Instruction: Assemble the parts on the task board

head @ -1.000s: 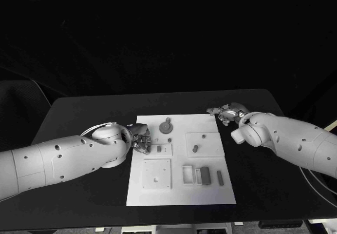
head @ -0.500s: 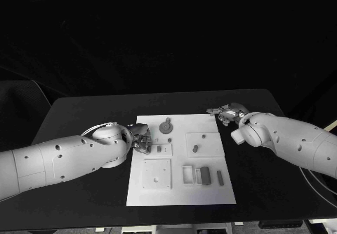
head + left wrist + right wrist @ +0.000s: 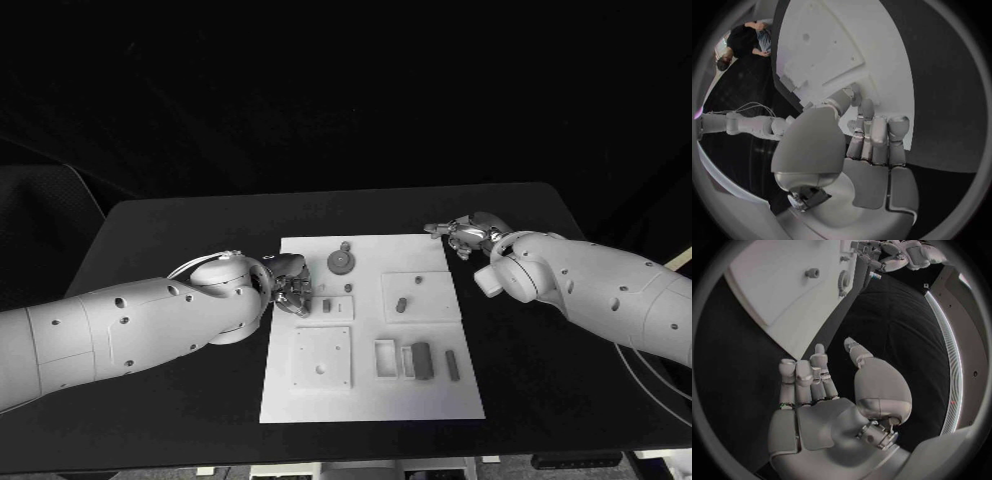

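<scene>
A: Where's the board and my left hand?
B: Mid-table; L fingers curled at its left edge, empty. R hand off far-right corner, fingers apart, empty.

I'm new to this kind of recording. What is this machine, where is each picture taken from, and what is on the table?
This is a robot with two white arms, each ending in a silver hand. The wide picture comes from a camera on its head, looking down at a black table. The two round pictures come from cameras at the wrists, each looking over that arm's own hand.

In the middle of the table lies a white task board carrying small grey parts, such as a round disc near the far end and a dark block nearer the robot.

The left hand is at the board's left edge with its fingers curled over it; I cannot tell whether it holds a part. The right hand is over the bare table beside the board's far right corner, and its wrist picture shows its fingers apart and empty.
</scene>
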You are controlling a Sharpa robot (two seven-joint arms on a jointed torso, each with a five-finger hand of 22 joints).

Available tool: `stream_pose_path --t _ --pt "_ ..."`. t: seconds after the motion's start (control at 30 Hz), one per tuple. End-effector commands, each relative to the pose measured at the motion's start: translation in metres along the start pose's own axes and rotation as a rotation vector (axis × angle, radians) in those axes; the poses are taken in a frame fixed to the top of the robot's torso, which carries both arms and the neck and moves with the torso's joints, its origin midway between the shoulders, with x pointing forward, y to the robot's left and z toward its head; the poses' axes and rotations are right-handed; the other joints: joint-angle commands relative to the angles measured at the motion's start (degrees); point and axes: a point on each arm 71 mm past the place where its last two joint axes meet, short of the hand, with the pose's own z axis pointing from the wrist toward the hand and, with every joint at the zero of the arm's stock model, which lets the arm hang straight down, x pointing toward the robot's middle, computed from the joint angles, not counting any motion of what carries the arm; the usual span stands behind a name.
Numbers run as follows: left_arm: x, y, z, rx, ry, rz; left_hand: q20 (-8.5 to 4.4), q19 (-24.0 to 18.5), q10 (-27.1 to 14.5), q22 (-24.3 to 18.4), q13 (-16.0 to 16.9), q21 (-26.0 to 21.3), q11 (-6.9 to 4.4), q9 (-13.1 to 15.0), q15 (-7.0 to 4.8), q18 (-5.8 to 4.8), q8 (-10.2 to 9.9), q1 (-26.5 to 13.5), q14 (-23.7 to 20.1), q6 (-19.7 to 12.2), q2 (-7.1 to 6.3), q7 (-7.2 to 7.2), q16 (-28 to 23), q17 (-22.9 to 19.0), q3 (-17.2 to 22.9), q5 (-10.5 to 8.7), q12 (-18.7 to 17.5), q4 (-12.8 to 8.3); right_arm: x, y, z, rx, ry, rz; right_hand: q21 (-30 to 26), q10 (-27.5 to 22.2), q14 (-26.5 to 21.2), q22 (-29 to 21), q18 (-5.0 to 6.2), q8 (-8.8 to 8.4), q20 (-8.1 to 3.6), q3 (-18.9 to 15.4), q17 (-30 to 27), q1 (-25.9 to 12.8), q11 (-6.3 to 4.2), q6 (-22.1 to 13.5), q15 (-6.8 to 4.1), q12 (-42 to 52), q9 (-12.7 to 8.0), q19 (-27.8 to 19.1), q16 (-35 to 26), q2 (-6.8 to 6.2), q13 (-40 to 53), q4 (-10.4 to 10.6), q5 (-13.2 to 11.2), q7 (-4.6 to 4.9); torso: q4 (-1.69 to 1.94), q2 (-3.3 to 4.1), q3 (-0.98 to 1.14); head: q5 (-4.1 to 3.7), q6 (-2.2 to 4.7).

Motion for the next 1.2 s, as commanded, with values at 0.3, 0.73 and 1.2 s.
stream_pose_path --t 0.3,0.73,1.2 --pt "0.0064 0.0017 0.0005 -0.021 0.033 0.013 -0.25 -0.08 0.04 -0.05 0.06 -0.06 0.43 0.0 0.1 2.05 0.11 -1.66 -0.19 0.5 -0.29 0.7 -0.02 -0.1 -0.71 -0.43 -0.03 0.6 0.0019 0.0004 0.0 -0.006 0.018 -0.006 7.68 0.27 0.02 0.08 1.6 -0.02 -0.14 -0.35 -0.07 -0.3 0.06 -0.16 -0.31 -0.34 -0.08 0.32 -0.3 0.39 -0.07 -0.12 0.01 0.41 0.0 0.01 -0.01 -0.05 -0.08" --pt "0.0073 0.0017 -0.0005 -0.015 0.043 0.02 -0.32 -0.16 -0.03 -0.08 0.07 -0.08 0.37 0.05 0.09 2.13 0.18 -1.34 -0.25 0.7 -0.29 0.61 -0.02 -0.13 -0.75 -0.3 -0.03 0.2 0.0016 -0.0001 -0.0002 -0.004 0.019 -0.006 7.67 0.27 0.02 0.08 1.6 -0.02 -0.14 -0.36 -0.07 -0.32 0.06 -0.17 -0.31 -0.34 -0.08 0.32 -0.31 0.39 -0.08 -0.11 0.01 0.41 -0.01 0.0 -0.02 -0.06 -0.28" --pt "0.0063 0.0041 -0.0009 -0.018 0.034 0.023 -0.41 -0.26 -0.07 -0.13 0.08 -0.13 0.29 0.11 0.05 2.25 0.23 -0.43 -0.35 0.97 -0.06 0.54 -0.03 -0.19 -0.54 -0.12 -0.02 -0.51 0.0021 0.0 -0.0001 -0.004 0.021 -0.006 7.67 0.26 0.02 0.08 1.6 -0.03 -0.14 -0.38 -0.07 -0.35 0.06 -0.18 -0.31 -0.35 -0.09 0.32 -0.32 0.39 -0.09 -0.1 0.01 0.41 0.0 0.0 -0.04 0.01 -0.3"
